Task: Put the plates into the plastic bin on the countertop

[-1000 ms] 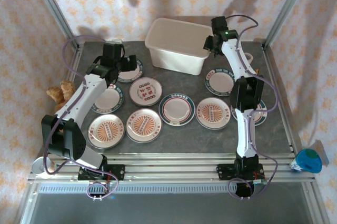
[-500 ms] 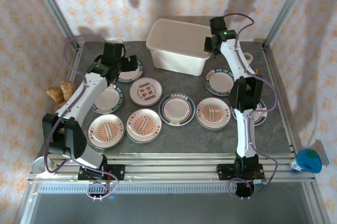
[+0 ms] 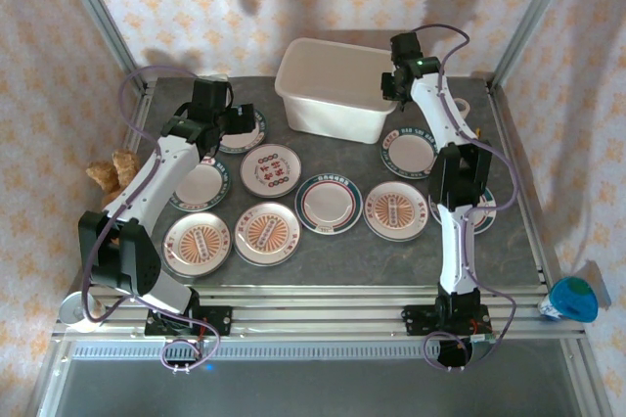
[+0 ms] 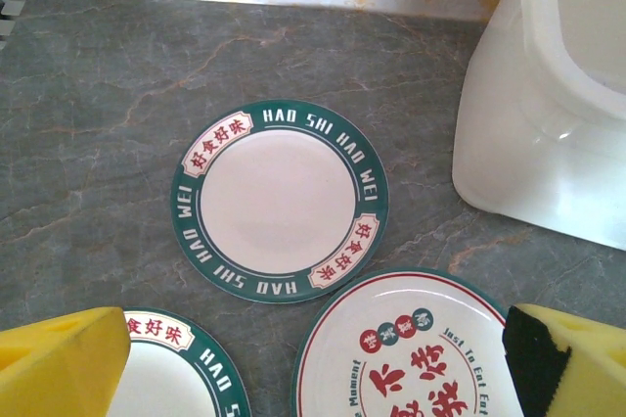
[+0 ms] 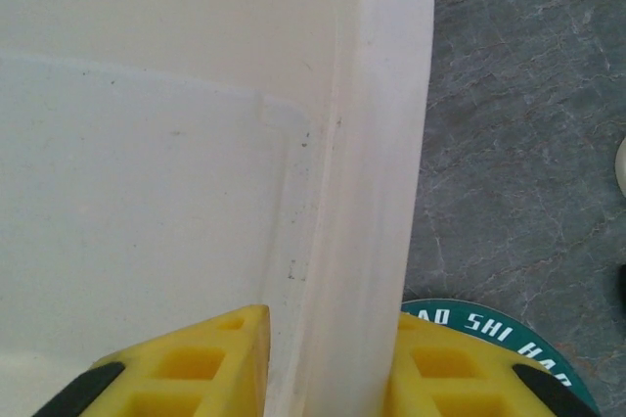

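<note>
dark grey countertop point(image 3: 333, 251) with scattered plates point(image 3: 329, 204) and a white plastic bin point(image 3: 328, 121)

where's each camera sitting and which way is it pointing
top external: above and behind both arms, looking down on countertop and plates.
left wrist: on the left arm, looking down past the open left gripper at plates.
right wrist: looking down the right gripper, pinching the plastic bin wall.
shared: all see the plastic bin.

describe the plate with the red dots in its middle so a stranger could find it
Start at the white plastic bin at the back of the countertop. Just in front of its left end lies the plate. Unlike its neighbours, with broad teal bands or orange sunburst centres, it has a thin rim line around red dots and characters on white.
</note>
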### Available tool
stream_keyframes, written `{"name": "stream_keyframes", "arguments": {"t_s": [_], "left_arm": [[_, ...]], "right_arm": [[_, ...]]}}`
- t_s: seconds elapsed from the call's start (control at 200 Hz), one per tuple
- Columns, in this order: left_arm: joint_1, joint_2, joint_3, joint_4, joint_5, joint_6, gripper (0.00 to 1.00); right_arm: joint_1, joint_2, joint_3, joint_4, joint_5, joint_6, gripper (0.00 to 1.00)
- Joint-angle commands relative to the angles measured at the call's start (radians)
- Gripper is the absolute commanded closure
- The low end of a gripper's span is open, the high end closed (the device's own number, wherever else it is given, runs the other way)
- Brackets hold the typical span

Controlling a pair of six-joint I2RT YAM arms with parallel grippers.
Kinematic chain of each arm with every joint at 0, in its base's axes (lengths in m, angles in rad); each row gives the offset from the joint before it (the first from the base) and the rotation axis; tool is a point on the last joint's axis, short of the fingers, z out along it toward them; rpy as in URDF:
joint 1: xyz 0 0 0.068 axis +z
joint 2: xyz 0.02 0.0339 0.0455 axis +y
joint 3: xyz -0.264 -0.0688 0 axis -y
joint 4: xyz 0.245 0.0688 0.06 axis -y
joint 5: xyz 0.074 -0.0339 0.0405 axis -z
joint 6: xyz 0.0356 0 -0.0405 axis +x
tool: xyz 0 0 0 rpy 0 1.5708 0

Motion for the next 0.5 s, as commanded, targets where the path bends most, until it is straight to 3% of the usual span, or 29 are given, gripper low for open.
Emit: {"name": "stream_keyframes", "arguments": {"t_s": [0.0, 0.495], "left_arm": [[-0.002, -0.04, -0.006, -0.013, -0.013, -0.003, 0.0], [-0.002, -0.049, -0.022, -0.012, -0.004, -0.001, 0.01]], "right_arm": [[0.0, -0.067, -0.019, -0.027, -0.002, -0.06, 0.7], [0.003, -0.143, -0.133, 0.013, -0.063, -0.147, 0.71]]}}
